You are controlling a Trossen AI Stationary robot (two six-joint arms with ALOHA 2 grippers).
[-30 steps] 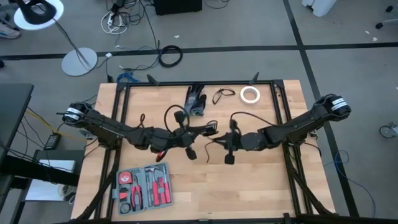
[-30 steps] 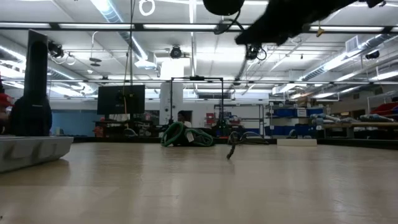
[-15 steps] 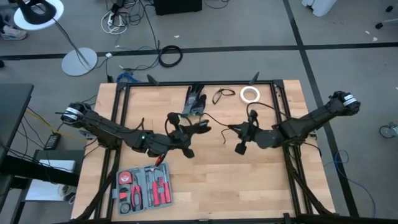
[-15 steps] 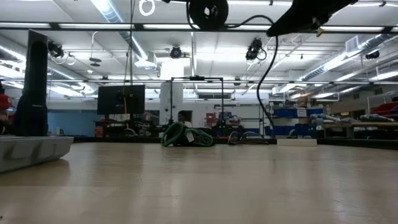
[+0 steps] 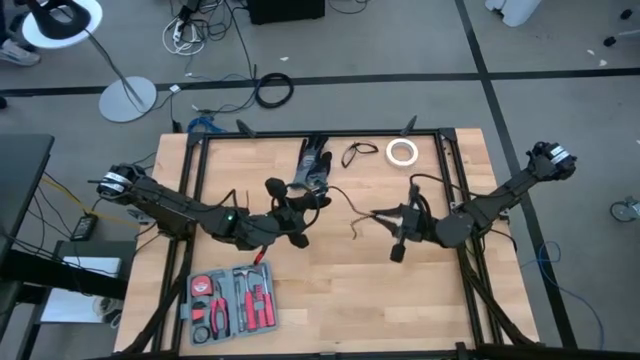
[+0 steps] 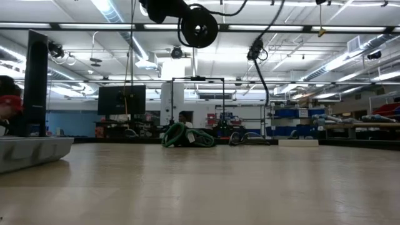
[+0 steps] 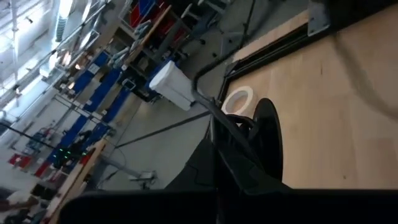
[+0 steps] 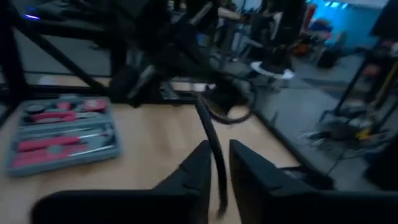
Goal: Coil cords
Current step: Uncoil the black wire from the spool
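Both arms reach inward, raised above the worktop's centre. The left gripper [image 5: 290,212] sits at about 9 o'clock of centre, jaws closed. The right gripper [image 5: 385,218] sits at about 3 o'clock, its jaws slightly parted, well apart from the left.

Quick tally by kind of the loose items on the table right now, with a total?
Thin cord, held up by the left tool: 1
Small loose cord loop: 1
White tape roll: 1
Grey tool case: 1
Dark object at the back edge: 1
Total: 5
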